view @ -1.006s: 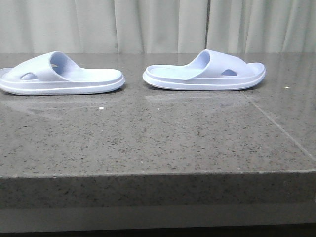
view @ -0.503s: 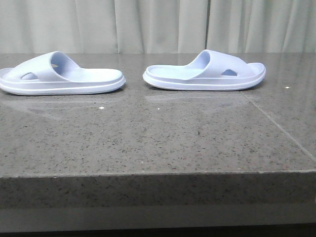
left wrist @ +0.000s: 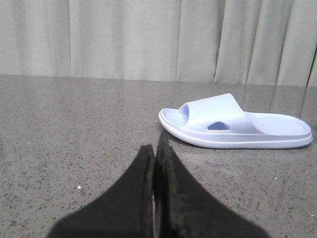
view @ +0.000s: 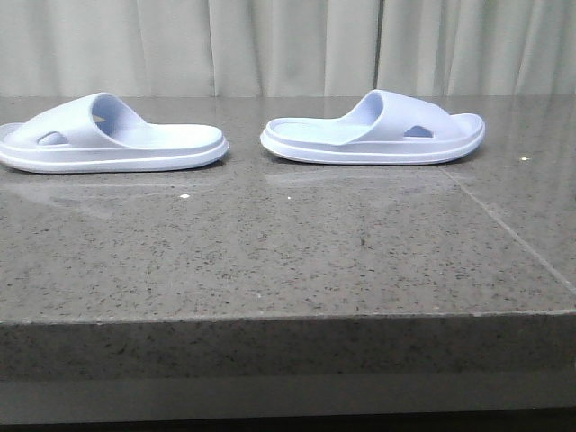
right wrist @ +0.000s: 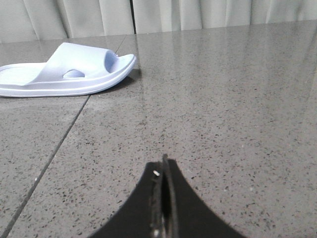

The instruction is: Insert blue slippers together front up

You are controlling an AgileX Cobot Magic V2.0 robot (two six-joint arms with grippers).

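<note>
Two pale lavender-blue slippers lie flat, soles down, on the grey stone table. In the front view the left slipper is at the far left and the right slipper is right of centre, their heels facing each other with a gap between. Neither gripper shows in the front view. The left gripper is shut and empty, low over the table, short of the left slipper. The right gripper is shut and empty, well apart from the right slipper.
The grey speckled table has a front edge near the camera and a seam line running along its right part. Pale curtains hang behind the table.
</note>
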